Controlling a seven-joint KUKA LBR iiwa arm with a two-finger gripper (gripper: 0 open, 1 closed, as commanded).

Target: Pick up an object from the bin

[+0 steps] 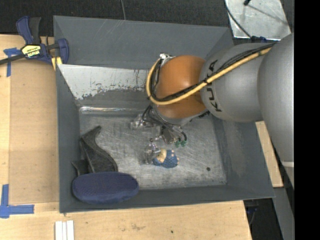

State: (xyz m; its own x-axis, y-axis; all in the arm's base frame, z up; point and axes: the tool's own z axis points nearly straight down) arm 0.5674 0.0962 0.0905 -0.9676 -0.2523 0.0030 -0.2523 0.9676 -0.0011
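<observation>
The claw [161, 146] hangs low at mid-bin [67, 134], just over a small blue object [167, 160]. Its opening cannot be told. Risk: an off-centre grip could push the object aside.

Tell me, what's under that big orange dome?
The end effector hangs there, just over a small blue rounded object with a yellowish patch on the grey metal bin's floor. Its left edge is covered.

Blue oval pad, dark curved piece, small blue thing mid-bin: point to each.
blue oval pad [105, 188], camera view, middle of its top face.
dark curved piece [96, 157], camera view, its broad middle.
small blue thing [170, 160], camera view, its blue right part.
</observation>
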